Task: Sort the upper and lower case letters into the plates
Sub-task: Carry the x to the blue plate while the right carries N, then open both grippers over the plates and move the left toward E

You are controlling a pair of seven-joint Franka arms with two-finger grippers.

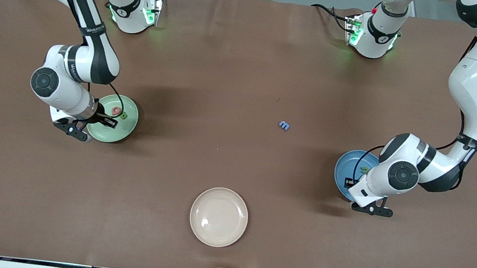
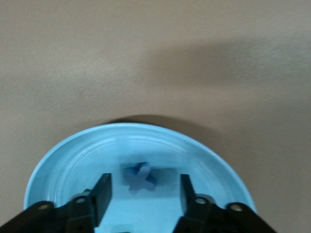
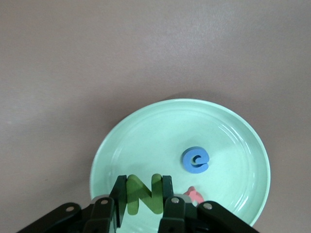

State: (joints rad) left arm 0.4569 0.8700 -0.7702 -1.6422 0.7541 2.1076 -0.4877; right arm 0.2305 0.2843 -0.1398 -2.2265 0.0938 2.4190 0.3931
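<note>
The pale mint green plate [image 1: 127, 128] lies toward the right arm's end of the table. My right gripper [image 1: 107, 121] hangs low over it, shut on a green letter N [image 3: 144, 194]. A blue letter [image 3: 195, 159] and a pink letter [image 3: 194, 195] lie in that plate [image 3: 146, 131]. The medium blue plate [image 1: 345, 166] lies toward the left arm's end. My left gripper [image 1: 351, 182] is open just above it, its fingers either side of a blue letter x [image 2: 140, 176] lying in the plate [image 2: 73, 150]. A green letter [image 1: 364, 169] also lies there. A blue letter m [image 1: 284, 125] lies on the table between the plates.
A cream-beige plate [image 1: 218, 216] sits empty near the front camera's edge of the brown table. The two arm bases [image 1: 135, 12] [image 1: 371, 37] stand along the farthest edge.
</note>
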